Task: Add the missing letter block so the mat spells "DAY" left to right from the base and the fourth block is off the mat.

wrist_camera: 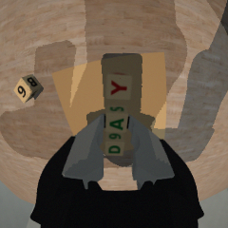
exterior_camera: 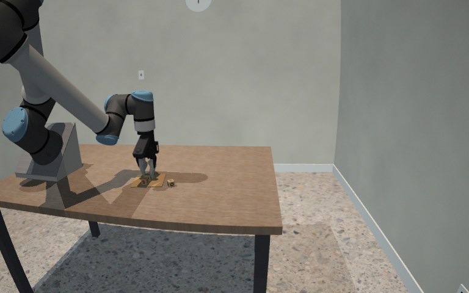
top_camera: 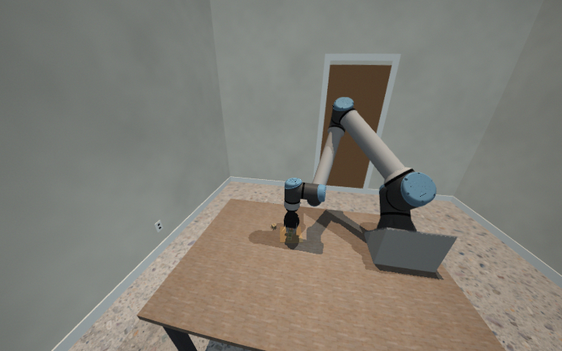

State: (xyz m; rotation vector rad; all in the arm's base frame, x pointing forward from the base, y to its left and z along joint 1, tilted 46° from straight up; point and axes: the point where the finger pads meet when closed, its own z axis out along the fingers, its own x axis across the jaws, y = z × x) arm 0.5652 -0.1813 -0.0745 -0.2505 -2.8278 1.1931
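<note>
Three letter blocks stand in a close row on the tan mat (wrist_camera: 154,95), running away from the wrist camera. The green D block (wrist_camera: 114,148) is nearest, the green A block (wrist_camera: 117,123) is in the middle, and the red Y block (wrist_camera: 119,87) is farthest. My gripper (wrist_camera: 116,115) is low over the row, with a finger on each side of it. It is shut on the A block, its tips level with that block. In the top and exterior views the gripper (exterior_camera: 148,174) stands upright over the mat (exterior_camera: 149,181) and hides most of the row.
The fourth block (wrist_camera: 28,88), showing 9 and 8, lies on the bare table just off the mat's edge. It also shows in the exterior view (exterior_camera: 170,183) and the top view (top_camera: 273,226). The robot's grey base (top_camera: 407,248) stands on the table behind.
</note>
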